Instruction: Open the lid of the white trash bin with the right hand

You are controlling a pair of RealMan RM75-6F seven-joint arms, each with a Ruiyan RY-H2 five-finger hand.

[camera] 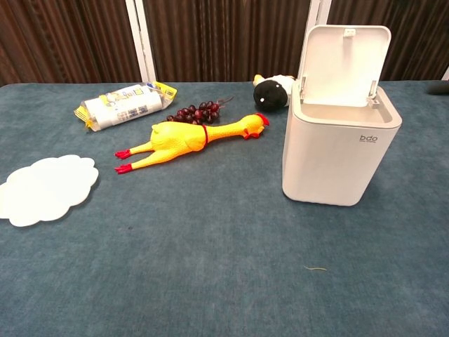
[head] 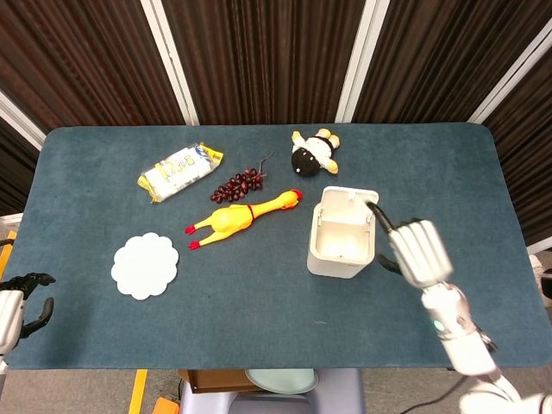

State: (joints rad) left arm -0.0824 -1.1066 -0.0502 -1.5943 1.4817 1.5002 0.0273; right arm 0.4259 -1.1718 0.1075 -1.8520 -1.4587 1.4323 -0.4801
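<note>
The white trash bin [head: 342, 253] stands right of the table's middle, its lid [head: 352, 197] swung up at the far side. In the chest view the bin [camera: 340, 154] shows its lid [camera: 346, 63] standing upright. My right hand [head: 418, 250] hovers just right of the bin, fingers spread, holding nothing; one dark fingertip reaches toward the lid's right corner. Only a dark sliver of that hand [camera: 439, 87] shows at the chest view's right edge. My left hand [head: 19, 300] hangs off the table's near left corner, holding nothing.
A yellow rubber chicken [head: 241, 214] lies left of the bin, with dark grapes [head: 238, 184] and a snack packet [head: 179, 171] beyond it. A black-and-white plush toy [head: 313, 152] sits behind the bin. A white scalloped mat [head: 145, 264] lies near left.
</note>
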